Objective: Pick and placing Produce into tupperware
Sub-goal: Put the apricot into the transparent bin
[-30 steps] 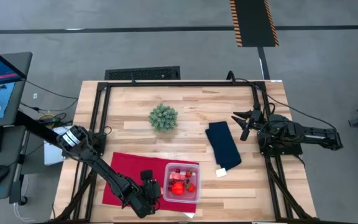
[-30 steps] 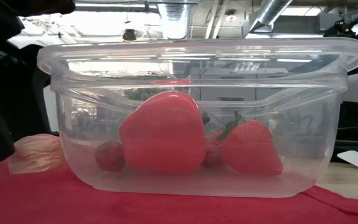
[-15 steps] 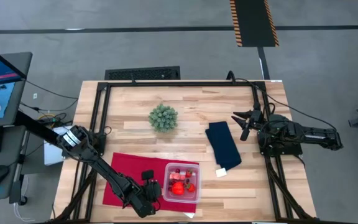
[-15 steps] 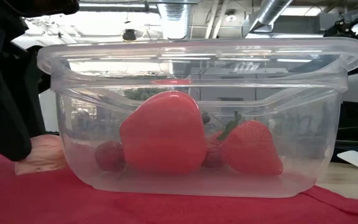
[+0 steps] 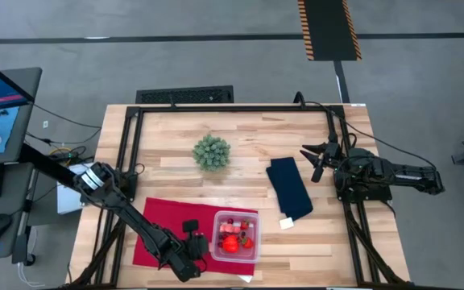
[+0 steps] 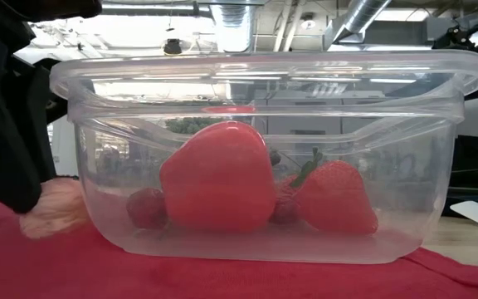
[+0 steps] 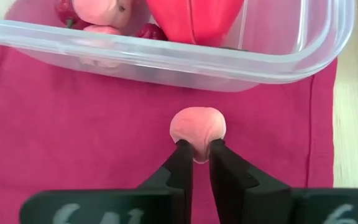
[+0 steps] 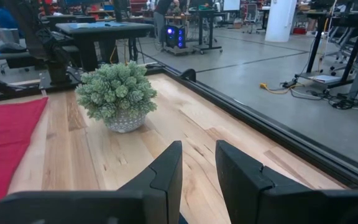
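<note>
The tupperware [image 5: 234, 235] is a clear square box standing on a red cloth [image 5: 155, 225] near the table's front edge. It holds a big red fruit [image 6: 218, 178], a strawberry [image 6: 334, 199] and a small dark red piece [image 6: 146, 208]. A small pink piece of produce [image 7: 197, 126] lies on the cloth just left of the box, and my left gripper [image 7: 197, 155] is shut on it. My right gripper [image 5: 316, 157] waits at the table's right side, open, with nothing between its fingers. My left gripper pinches the pink piece's end [image 7: 197, 148] nearest the gripper between its two fingertips [image 7: 182, 158]. Most of the piece sticks out beyond them. The fingers slant down from the table's left toward the tupperware. The piece rests on the red cloth, close to the box's left wall [image 6: 81, 166].
A green bushy ball [image 5: 212, 151] stands on the bare wood at mid-table, and a dark blue folded cloth [image 5: 288, 187] lies right of centre with a small white bit [image 5: 287, 223] at its near end. Black frame rails [image 5: 127, 161] run along the table's edges.
In the low view a dark finger of my left gripper has come in from the left against the pink piece and now covers its left end. The piece has been nudged slightly and stays on the cloth. The arm itself has kept its place.
</note>
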You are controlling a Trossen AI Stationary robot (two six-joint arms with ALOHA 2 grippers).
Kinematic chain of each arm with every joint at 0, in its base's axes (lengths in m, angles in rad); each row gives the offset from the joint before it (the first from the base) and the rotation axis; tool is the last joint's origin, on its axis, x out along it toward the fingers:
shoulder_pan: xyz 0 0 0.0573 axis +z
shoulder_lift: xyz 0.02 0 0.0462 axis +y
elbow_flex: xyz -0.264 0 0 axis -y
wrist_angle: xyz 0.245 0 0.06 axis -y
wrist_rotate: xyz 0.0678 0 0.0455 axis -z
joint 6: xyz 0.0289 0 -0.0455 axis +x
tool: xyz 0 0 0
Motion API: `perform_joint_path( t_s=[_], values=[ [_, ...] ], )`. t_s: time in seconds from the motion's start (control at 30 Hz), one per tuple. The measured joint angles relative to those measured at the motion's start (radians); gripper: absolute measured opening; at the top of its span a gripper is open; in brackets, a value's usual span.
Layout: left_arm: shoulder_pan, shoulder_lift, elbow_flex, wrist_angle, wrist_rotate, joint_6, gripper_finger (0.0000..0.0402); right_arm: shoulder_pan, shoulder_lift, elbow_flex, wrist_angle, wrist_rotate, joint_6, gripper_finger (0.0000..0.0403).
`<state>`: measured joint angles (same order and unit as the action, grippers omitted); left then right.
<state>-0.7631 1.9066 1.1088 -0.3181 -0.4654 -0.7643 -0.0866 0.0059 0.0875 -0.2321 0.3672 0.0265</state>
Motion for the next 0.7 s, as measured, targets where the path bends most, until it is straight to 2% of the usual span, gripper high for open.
perform_joint_path(
  t_s=[0.47, 0.7],
  values=[
    [-0.006, -0.098, 0.0, -0.137, -0.015, -0.04, 0.0024, 0.0, 0.0, 0.0, 0.0, 0.0, 0.0, 0.012],
    [-0.002, -0.144, 0.0, -0.139, -0.056, 0.009, 0.0024, 0.0, 0.0, 0.0, 0.0, 0.0, 0.0, 0.012]
  ],
)
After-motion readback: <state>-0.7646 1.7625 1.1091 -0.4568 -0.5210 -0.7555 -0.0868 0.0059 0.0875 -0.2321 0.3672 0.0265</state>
